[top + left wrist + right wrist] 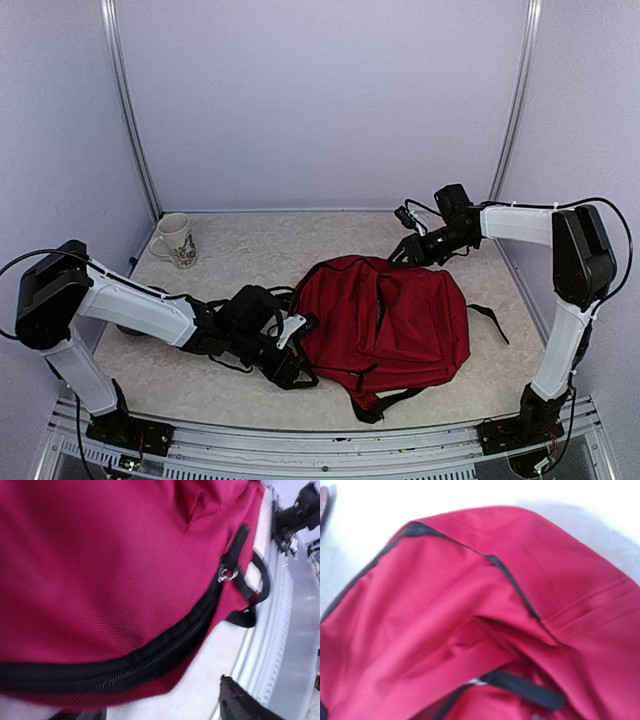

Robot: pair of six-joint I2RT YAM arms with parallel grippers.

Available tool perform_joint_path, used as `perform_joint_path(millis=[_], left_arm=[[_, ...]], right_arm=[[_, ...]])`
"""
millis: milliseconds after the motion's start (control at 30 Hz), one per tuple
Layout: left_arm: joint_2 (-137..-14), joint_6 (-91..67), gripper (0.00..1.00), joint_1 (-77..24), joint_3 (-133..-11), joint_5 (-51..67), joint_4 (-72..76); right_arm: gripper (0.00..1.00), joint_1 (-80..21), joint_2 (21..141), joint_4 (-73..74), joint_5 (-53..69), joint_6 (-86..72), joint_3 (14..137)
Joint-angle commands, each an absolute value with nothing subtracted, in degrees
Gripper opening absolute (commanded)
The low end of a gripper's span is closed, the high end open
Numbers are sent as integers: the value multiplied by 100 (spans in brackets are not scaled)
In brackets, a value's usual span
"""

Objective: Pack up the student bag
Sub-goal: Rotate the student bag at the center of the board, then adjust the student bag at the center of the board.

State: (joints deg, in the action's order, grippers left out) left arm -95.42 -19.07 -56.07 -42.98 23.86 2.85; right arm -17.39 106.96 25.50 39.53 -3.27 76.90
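Note:
The student bag [385,320], a large dark-red backpack with black straps, lies flat in the middle of the table. My left gripper [298,352] is at the bag's left edge. In the left wrist view the gripper [155,707] is open, its fingertips [240,705] wide apart, with the bag [110,565] and its closed black zipper [165,650] just ahead. A metal zip pull [226,573] shows on it. My right gripper [402,254] is at the bag's far top edge. Its fingers are hidden in the right wrist view, where bag fabric [445,605] fills the frame.
A white patterned mug [175,240] stands at the far left of the table. Loose black straps [490,320] trail from the bag's right side and near edge [385,402]. The metal front rail [280,630] runs close to the left gripper.

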Motion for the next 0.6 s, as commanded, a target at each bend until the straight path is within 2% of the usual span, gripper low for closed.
perform_joint_path(millis=[0, 100, 200, 233, 267, 300, 333, 400, 467, 567], left_arm=[[-8821, -1052, 80, -4943, -5045, 3020, -838], [-8830, -666, 87, -4181, -5677, 3640, -980], [-9477, -853, 90, -3654, -6546, 2922, -636], [-9919, -948, 87, -3530, -7030, 2865, -671], [-10420, -1078, 79, -3438, -7522, 2897, -805], [-10901, -1253, 71, -3363, -8078, 2889, -918], [-11348, -1473, 68, -3313, -8538, 2854, -938], [-12011, -1759, 67, -3305, -9107, 2856, -614], [-12556, -1866, 72, -3356, -9577, 2749, -298], [-13568, -1726, 83, -3457, -10891, 2553, -741]], right_arm=[[40, -1517, 10044, 2480, 4093, -983, 7481], [30, -1578, 9954, 1522, 3899, -2295, 7112], [22, -1743, 10212, 718, 4049, -3276, 6834], [20, -1756, 10296, 616, 4040, -3537, 6779], [20, -1759, 10287, 462, 3965, -3801, 6566], [20, -1770, 10245, 210, 3929, -4081, 6403], [22, -1786, 10162, -68, 3885, -4314, 6082], [27, -1871, 10101, -397, 3816, -4601, 5769], [31, -1959, 10246, -842, 3908, -4890, 5526], [36, -1929, 10551, -1645, 4054, -5460, 5230]])
